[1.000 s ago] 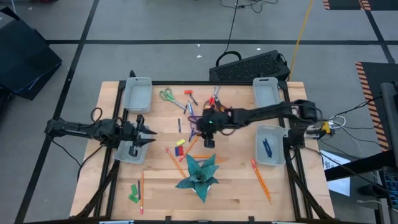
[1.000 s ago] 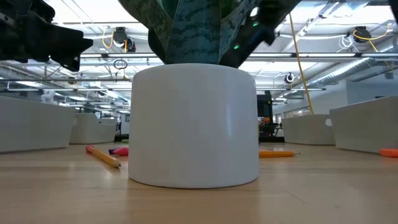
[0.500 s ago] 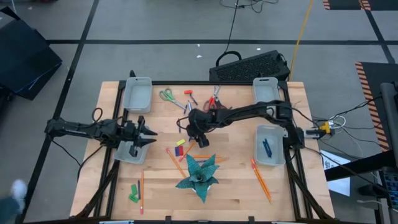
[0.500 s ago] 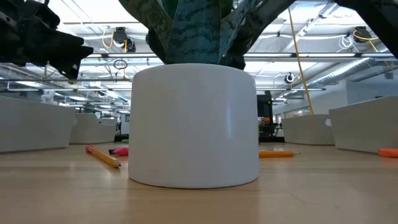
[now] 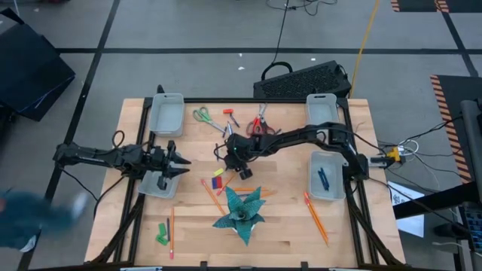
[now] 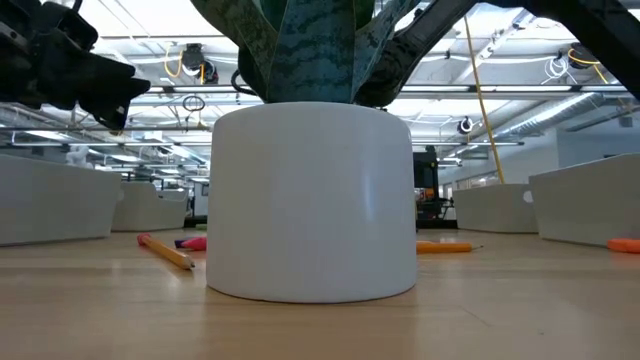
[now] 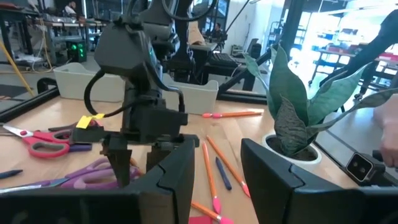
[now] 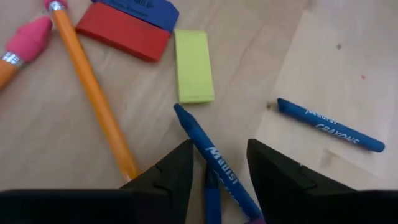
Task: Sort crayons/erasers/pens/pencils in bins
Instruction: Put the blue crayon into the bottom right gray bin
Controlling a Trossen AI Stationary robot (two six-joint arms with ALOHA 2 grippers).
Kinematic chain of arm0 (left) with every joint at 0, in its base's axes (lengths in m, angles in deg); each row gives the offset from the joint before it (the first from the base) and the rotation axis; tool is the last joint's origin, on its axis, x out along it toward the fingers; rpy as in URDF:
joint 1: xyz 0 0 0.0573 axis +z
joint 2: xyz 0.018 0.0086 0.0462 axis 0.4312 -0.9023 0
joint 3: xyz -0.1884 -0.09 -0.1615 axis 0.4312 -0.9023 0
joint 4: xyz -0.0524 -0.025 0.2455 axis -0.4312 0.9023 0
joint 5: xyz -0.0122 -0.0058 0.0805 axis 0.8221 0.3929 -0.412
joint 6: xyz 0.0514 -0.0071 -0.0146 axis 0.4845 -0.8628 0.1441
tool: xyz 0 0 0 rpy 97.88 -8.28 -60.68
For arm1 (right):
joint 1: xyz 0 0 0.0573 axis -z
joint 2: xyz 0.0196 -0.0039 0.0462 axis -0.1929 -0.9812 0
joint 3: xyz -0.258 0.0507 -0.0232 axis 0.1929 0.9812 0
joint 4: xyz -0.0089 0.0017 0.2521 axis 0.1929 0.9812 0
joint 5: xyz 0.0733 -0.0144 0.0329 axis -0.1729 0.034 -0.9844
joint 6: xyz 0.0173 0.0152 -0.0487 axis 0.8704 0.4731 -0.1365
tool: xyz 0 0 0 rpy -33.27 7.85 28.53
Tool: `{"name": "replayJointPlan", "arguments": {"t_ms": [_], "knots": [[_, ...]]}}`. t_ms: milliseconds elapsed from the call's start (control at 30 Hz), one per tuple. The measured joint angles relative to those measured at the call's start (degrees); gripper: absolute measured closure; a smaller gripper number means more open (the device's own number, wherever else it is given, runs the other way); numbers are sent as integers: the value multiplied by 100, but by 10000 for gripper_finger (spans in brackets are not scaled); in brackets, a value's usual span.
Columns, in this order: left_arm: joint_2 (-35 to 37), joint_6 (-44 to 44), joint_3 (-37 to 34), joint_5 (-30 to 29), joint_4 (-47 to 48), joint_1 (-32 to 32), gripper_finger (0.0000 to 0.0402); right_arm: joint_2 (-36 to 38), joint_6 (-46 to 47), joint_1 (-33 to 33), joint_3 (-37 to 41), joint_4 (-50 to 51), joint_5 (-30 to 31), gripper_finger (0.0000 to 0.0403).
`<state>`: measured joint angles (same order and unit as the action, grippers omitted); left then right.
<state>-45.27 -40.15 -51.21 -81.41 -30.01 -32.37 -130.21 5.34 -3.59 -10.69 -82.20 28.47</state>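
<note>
The right gripper reaches to mid-desk, low over a clutter of small items, its jaws apart and straddling a blue crayon that lies on the wood between them. A second crayon lies apart from it, an orange pencil passes just beside one finger, and a yellow-green eraser, a red eraser and a blue eraser sit beyond.

The step in hand looks like picking that crayon. To do it well, the jaws should settle squarely across the barrel rather than along it, low enough to close on the stick's middle. It lies at a slant to the fingers, so a small wrist turn before closing would help. The pencil alongside is close enough to be nudged or caught, so the closing should stay clear of it.

The far crayon reads "CRAYONS" beneath a brand word I cannot make out; the near one bears similar white lettering, unreadable here.

The left gripper waits over the left near bin, jaws apart and empty. The right near bin already holds two dark blue pens. The two far bins look empty. More pencils lie loose on the desk, near the potted plant.
</note>
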Motion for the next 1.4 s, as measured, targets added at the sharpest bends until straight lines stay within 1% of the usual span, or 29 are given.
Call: {"name": "replayJointPlan", "arguments": {"t_ms": [167, 467, 600, 767, 900, 1000, 1100, 1267, 1400], "knots": [[0, -2, 1, -116, -1, 0, 268, -46, 174, -2, -2, -106, -30, 301], [0, -7, 1, -132, 3, 0, 268, -57, 379, -9, 7, -175, -28, 378], [0, -9, 1, -136, -2, 0, 268, -57, 421, -39, 7, -177, 20, 385], [0, -22, 1, -141, -10, 0, 268, -1, 502, -135, 12, -143, 127, 366], [0, -39, 1, -145, -10, 0, 268, 218, 441, -336, 31, -5, 595, 368], [0, -39, 1, -145, -8, 0, 268, 624, 388, -553, 27, 188, 899, 378], [0, -39, 1, -150, -25, 0, 268, 1083, 578, -845, 20, 507, 1419, 381], [1, 46, 1, -260, -178, 0, 268, 1955, 1399, -1394, 20, 1218, 2246, 373], [7, 122, 1, -270, -350, 0, 268, 2630, 2564, -1825, 17, 2136, 2875, 374]]}}
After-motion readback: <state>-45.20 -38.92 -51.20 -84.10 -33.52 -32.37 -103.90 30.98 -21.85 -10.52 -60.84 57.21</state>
